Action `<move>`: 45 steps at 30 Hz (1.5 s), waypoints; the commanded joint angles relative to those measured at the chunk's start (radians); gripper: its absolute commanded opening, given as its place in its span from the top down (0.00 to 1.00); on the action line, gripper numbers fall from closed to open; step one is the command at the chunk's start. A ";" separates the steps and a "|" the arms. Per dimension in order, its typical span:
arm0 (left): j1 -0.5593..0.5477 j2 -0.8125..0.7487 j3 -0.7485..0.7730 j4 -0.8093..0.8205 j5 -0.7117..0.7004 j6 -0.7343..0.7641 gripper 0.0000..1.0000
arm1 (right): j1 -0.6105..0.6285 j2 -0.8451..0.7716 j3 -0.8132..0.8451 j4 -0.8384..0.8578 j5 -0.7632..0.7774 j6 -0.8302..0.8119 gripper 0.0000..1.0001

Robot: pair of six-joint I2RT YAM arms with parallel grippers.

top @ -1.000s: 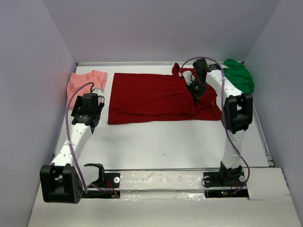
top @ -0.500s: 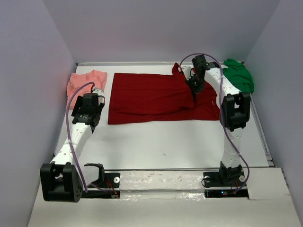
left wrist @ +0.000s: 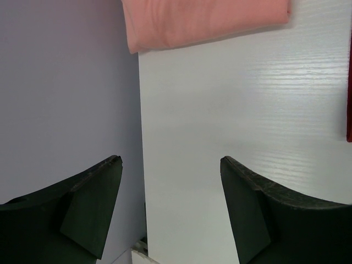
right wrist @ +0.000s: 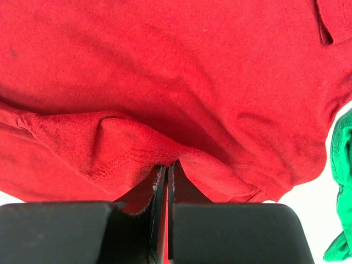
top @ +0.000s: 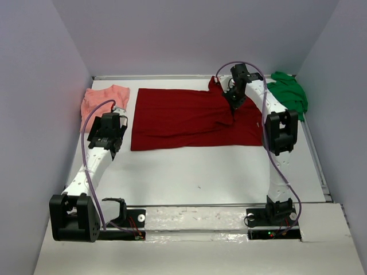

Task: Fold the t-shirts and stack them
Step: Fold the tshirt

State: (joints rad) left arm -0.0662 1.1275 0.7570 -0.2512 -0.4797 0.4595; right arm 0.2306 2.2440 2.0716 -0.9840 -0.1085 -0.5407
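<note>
Dark red shirt (right wrist: 165,66) sits pinched tight in right end effector (right wrist: 166,168); left end effector (left wrist: 170,162) gapes, seemingly empty.

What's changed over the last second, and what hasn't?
The right gripper, shut on a pinch of the red shirt, has carried it toward the far edge and slightly left, pulling that cloth over the shirt. The left gripper, open, the pink shirt and the green shirt stayed put.
</note>
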 commanded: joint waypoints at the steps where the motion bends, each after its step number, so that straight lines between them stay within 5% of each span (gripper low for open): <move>1: -0.006 0.006 0.002 0.021 -0.008 0.004 0.15 | 0.012 0.020 0.059 0.027 0.006 0.012 1.00; 27: -0.007 0.032 -0.002 0.021 -0.028 0.004 0.15 | 0.012 0.138 0.157 0.084 0.052 0.002 1.00; 28: -0.006 0.032 -0.005 0.021 -0.025 0.004 0.15 | 0.012 0.141 0.162 0.085 0.056 0.004 0.95; 29: -0.007 0.032 -0.007 0.020 -0.025 0.004 0.15 | 0.012 0.147 0.165 0.085 0.058 0.001 0.61; 30: -0.007 0.032 -0.007 0.020 -0.025 0.004 0.15 | 0.012 0.147 0.165 0.088 0.059 0.001 0.46; 33: -0.007 0.031 -0.010 0.020 -0.023 0.001 0.15 | 0.012 0.149 0.168 0.093 0.059 0.004 0.22; 45: -0.007 0.028 -0.013 0.015 -0.011 -0.001 0.14 | 0.012 0.151 0.189 0.117 0.081 0.002 0.09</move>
State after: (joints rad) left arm -0.0708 1.1633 0.7567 -0.2508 -0.4870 0.4591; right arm 0.2310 2.3962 2.2044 -0.9154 -0.0521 -0.5423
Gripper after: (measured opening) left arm 0.852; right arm 0.901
